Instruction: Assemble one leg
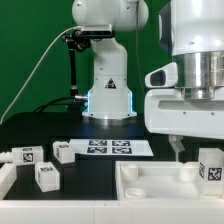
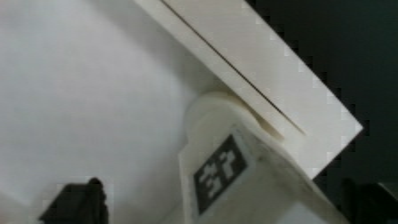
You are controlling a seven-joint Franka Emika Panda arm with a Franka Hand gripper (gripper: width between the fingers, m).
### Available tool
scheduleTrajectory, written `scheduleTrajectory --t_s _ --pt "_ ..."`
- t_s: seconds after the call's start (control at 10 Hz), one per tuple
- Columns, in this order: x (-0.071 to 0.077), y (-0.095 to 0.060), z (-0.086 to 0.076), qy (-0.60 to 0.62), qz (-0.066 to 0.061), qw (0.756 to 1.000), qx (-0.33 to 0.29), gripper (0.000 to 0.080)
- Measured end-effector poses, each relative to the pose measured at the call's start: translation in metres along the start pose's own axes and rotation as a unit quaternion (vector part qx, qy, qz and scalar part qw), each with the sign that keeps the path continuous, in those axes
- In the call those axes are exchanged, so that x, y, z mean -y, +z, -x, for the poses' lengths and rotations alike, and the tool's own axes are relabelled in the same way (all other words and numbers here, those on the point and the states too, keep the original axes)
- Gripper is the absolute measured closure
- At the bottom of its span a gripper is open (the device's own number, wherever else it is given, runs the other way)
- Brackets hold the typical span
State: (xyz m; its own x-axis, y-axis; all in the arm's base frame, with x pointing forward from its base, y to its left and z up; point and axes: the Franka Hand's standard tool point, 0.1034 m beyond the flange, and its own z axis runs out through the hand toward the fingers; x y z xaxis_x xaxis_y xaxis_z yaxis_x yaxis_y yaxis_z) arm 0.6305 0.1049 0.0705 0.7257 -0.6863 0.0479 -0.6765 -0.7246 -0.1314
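A white leg with a black-and-white tag (image 2: 228, 165) lies between my gripper's two dark fingertips in the wrist view, resting against the edge of a large white flat part (image 2: 89, 90). My gripper (image 2: 219, 203) is open and straddles the leg without pressing on it. In the exterior view the gripper (image 1: 192, 150) hangs low at the right, just over the tagged leg (image 1: 210, 166), which stands on the white flat part (image 1: 150, 183).
Three more tagged white legs lie at the exterior view's left (image 1: 24, 156), (image 1: 46, 175), (image 1: 64, 152). The marker board (image 1: 113, 147) lies mid-table in front of the robot base (image 1: 108, 95). A cable hangs at the back left.
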Motion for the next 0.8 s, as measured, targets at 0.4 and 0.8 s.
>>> scheduleTrajectory --t_s 0.4,0.8 --pt "0.01 -0.005 0.002 -0.246 0.019 0.969 -0.008 0.015" --pt "0.009 -0.004 0.0 -0.25 0.017 0.968 -0.007 0.0409"
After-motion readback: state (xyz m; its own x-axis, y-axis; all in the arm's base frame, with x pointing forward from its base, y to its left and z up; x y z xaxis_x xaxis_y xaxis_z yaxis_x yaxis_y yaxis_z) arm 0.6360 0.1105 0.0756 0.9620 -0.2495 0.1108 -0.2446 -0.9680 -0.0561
